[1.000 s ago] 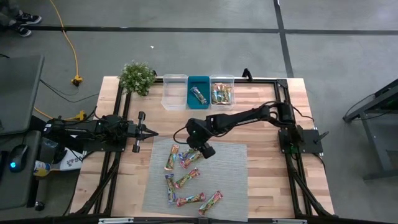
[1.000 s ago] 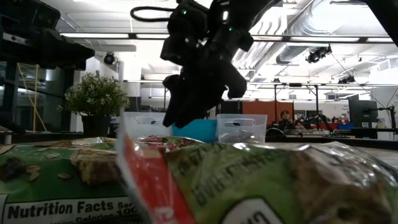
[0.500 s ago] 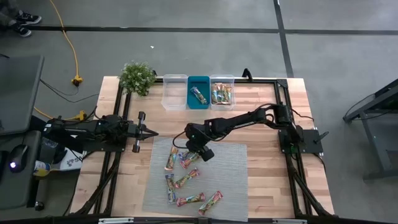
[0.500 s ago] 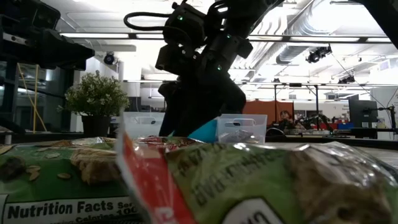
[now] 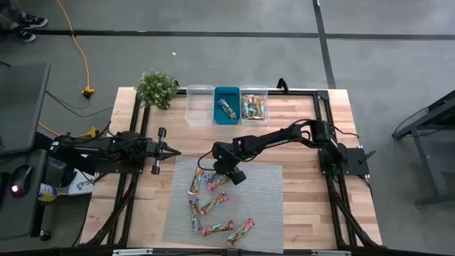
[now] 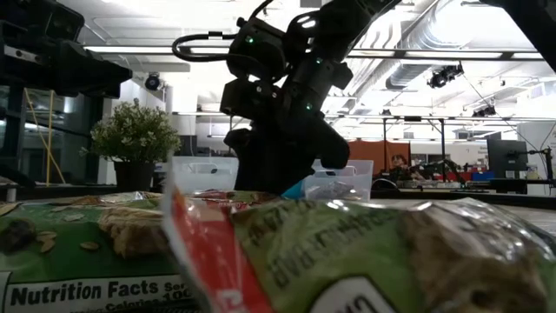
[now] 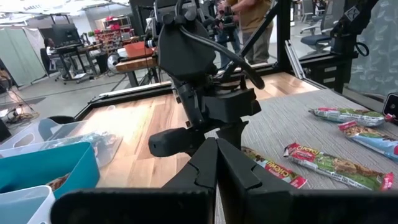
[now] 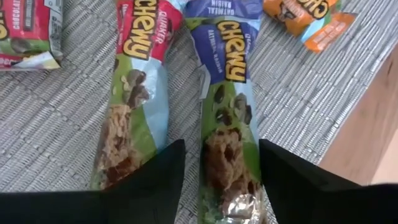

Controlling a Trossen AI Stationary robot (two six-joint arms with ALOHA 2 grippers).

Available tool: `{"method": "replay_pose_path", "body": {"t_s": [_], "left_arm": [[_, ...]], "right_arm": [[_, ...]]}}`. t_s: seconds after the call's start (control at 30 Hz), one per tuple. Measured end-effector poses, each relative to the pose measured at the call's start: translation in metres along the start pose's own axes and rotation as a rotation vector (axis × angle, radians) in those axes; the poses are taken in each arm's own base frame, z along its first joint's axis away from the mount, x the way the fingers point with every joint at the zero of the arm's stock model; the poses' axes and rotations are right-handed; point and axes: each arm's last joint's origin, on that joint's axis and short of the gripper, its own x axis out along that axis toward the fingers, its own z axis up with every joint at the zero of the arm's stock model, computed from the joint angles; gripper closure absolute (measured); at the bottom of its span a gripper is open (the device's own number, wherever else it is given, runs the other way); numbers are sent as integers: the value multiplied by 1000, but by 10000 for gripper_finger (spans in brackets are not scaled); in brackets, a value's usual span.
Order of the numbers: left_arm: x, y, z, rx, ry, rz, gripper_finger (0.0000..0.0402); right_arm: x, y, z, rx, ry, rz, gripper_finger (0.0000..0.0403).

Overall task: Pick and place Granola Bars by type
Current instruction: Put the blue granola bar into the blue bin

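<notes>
Overhead, the right gripper (image 5: 229, 173) sits low over the bars at the mat's (image 5: 266, 206) upper left, while the left gripper (image 5: 170, 152) waits off the mat, its fingers pressed together in its wrist view. Right wrist view: open fingers straddle the blue bar (image 8: 228, 118), a red bar (image 8: 134, 93) just beside it. Close squarely on the blue one only, keeping the near finger (image 8: 158, 177) off the red.

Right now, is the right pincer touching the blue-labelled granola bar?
Cannot tell. In the right wrist view the right pincer straddles the blue-labelled granola bar, its fingers open, but no plain contact or gap shows.
</notes>
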Motion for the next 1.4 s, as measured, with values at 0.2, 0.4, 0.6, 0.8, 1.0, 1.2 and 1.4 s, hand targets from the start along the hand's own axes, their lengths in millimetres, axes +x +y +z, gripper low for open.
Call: {"method": "replay_pose_path", "body": {"t_s": [0.2, 0.4, 0.6, 0.8, 1.0, 1.2, 1.4], "left_arm": [[0, 0, 0, 0, 0, 0, 401], [0, 0, 0, 0, 0, 0, 401], [0, 0, 0, 0, 0, 0, 401], [0, 0, 0, 0, 0, 0, 401], [0, 0, 0, 0, 0, 0, 401], [0, 0, 0, 0, 0, 0, 401], [0, 0, 0, 0, 0, 0, 401]], "right_arm": [[0, 0, 0, 1, 12, -12, 242], [0, 1, -2, 13, 27, -5, 278], [0, 0, -2, 87, 46, -47, 302], [-4, -2, -1, 183, 49, -81, 310], [-27, -5, 10, 219, -8, -147, 311], [-60, -8, 29, 287, -151, -197, 311], [-97, -17, 47, 393, -352, -299, 311]]}}
